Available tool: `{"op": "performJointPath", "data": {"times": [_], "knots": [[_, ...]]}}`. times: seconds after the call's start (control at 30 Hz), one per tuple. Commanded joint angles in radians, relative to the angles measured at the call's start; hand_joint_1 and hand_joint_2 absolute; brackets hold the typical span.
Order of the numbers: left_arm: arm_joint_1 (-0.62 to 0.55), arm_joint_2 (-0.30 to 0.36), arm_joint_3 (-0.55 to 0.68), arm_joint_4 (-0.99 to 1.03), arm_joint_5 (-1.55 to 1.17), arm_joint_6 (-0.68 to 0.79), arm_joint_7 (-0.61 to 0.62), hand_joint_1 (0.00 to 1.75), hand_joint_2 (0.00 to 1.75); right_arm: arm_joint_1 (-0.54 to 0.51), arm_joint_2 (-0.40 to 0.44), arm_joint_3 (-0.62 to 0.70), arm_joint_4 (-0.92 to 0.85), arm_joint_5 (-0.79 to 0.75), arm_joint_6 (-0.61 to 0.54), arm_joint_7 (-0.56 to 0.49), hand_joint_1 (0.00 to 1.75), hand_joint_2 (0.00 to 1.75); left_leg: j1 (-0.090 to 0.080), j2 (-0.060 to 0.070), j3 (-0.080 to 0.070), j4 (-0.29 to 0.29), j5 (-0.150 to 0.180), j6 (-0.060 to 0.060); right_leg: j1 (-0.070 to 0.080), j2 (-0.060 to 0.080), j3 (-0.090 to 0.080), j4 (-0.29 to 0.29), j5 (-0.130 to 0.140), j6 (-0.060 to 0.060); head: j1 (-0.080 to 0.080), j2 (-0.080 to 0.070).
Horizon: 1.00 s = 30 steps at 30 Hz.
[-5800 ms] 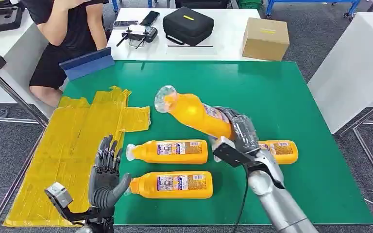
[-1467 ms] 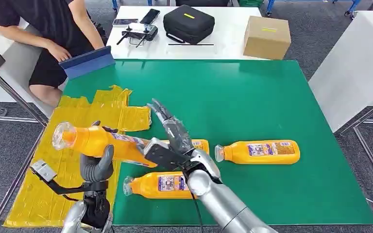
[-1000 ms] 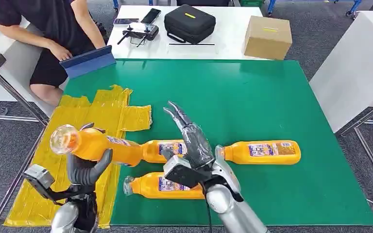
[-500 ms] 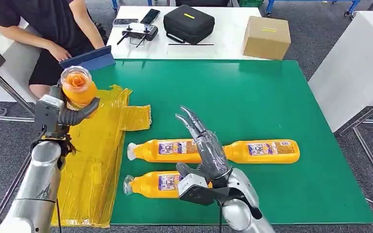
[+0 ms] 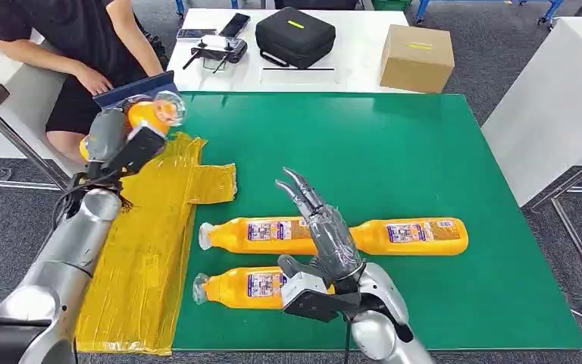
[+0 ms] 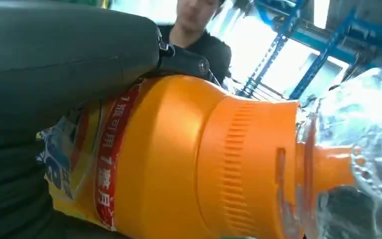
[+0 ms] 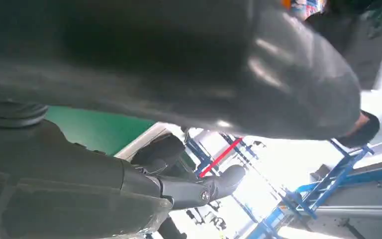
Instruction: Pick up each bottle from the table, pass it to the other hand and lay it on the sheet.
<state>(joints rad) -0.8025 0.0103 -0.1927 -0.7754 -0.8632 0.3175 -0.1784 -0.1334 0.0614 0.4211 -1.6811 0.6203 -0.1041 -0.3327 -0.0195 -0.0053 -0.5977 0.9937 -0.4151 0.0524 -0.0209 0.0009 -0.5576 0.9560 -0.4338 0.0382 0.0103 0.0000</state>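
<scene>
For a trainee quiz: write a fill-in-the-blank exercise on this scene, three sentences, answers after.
1. The left hand holds an orange bottle above the ____ sheet.
2. On the green table, ____ bottles lie on their sides.
3. The right hand holds ____, its fingers apart.

Missing words: yellow; three; nothing

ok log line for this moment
left hand: holds bottle above sheet | right hand: open, empty | three bottles on table
</scene>
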Motion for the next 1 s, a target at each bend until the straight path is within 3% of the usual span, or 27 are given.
{"op": "performJointPath", "data": {"times": [0.03,0.17,0.53,0.57,0.6,1.0], "knots": [[-0.137,-0.010,-0.300,0.461,-0.335,0.046,0.163,1.75,1.75,-0.065,-0.042,0.038,0.146,-0.030,0.001,-0.011,0.00,0.00,0.001,0.000,0.005,-0.001,-0.001,-0.004,0.001,-0.001,0.006,-0.002,-0.001,-0.002,0.000,0.000],[-0.096,-0.009,-0.339,0.471,-0.423,0.034,0.218,1.75,1.75,-0.042,-0.077,0.051,0.147,-0.050,-0.009,-0.022,0.00,0.00,0.001,0.000,0.003,-0.001,-0.001,-0.003,0.001,0.000,0.005,-0.002,-0.001,-0.002,0.000,0.000],[-0.040,0.009,-0.287,0.445,-0.436,0.031,0.240,1.75,1.75,-0.018,-0.078,0.053,0.160,-0.047,-0.001,-0.036,0.00,0.00,0.002,0.002,0.002,0.000,-0.002,-0.005,0.001,0.002,0.004,-0.001,-0.001,-0.003,0.000,0.000],[-0.039,0.009,-0.270,0.444,-0.430,0.028,0.234,0.23,1.75,-0.017,-0.080,0.052,0.164,-0.046,0.002,-0.037,0.00,0.00,0.002,0.002,0.001,0.000,-0.001,-0.004,0.001,0.001,0.002,-0.001,0.000,-0.002,-0.001,0.000],[-0.040,0.007,-0.260,0.448,-0.437,0.018,0.243,0.00,0.00,-0.016,-0.084,0.051,0.171,-0.046,0.002,-0.038,0.00,0.00,0.001,0.001,0.000,0.000,-0.001,-0.003,0.001,0.001,0.001,-0.001,0.000,-0.001,-0.001,0.000],[-0.023,0.008,-0.114,0.406,-0.459,0.049,0.164,0.00,0.00,0.036,-0.133,0.055,0.189,-0.056,-0.037,-0.080,0.00,0.00,0.002,0.001,0.002,0.000,-0.002,-0.005,0.001,0.001,0.004,-0.001,-0.001,-0.003,0.000,0.000]]}}
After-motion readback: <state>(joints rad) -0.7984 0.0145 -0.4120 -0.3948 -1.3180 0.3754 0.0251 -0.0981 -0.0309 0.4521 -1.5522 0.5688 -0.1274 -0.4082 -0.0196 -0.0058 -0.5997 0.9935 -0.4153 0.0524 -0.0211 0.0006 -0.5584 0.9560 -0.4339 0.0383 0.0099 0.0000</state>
